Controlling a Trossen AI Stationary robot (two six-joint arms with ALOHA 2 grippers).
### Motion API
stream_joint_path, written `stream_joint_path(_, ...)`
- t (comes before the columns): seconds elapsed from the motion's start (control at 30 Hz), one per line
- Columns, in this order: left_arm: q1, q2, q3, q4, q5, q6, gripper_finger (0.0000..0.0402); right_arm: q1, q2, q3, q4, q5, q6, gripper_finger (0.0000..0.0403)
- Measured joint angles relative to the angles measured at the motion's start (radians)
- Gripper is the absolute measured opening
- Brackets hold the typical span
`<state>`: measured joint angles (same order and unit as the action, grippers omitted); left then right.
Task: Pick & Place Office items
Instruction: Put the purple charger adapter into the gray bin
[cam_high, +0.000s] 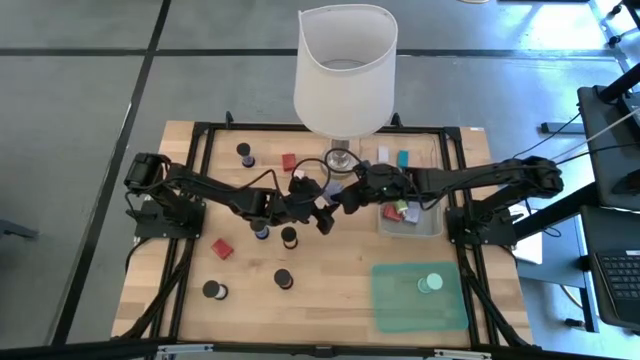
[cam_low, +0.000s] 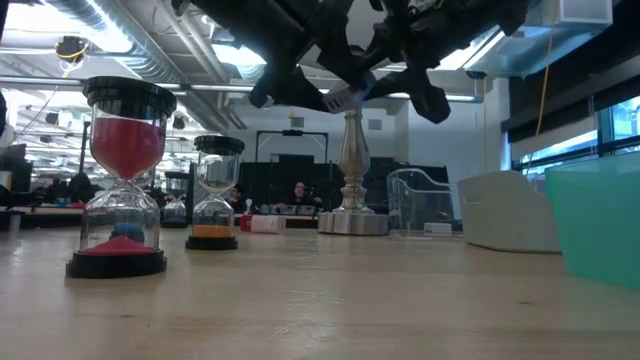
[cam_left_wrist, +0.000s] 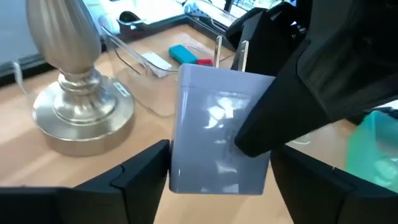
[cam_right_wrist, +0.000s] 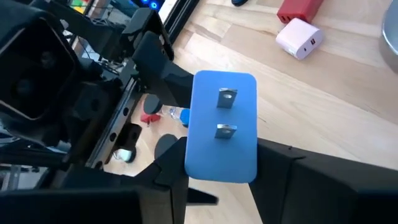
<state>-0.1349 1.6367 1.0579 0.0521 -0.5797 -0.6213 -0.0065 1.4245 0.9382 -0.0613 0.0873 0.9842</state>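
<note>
Mid-handover: right gripper (cam_right_wrist: 214, 171) pinches the blue two-pronged plug block (cam_right_wrist: 222, 127); left gripper (cam_left_wrist: 217, 174) spread around it, should back straight off

High view looks straight down on the whole surface (cam_high: 330, 290); low view looks level across it. Both wrist views sit close, sharing the blue charger (cam_right_wrist: 222, 127) held mid-air.
</note>
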Motion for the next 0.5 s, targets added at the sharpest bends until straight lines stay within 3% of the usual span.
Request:
stream_joint_path(0.3,-0.003,-0.001,0.001,-0.078,0.107,-0.054,0.0282,-0.018,-0.132,0.000,-0.273,0.070,-0.047,0.0123)
stream_joint_path(0.5,-0.002,-0.001,0.001,-0.080,0.106,-0.049,0.0281,0.000,-0.284,0.000,-0.558,0.093,-0.053,0.0128)
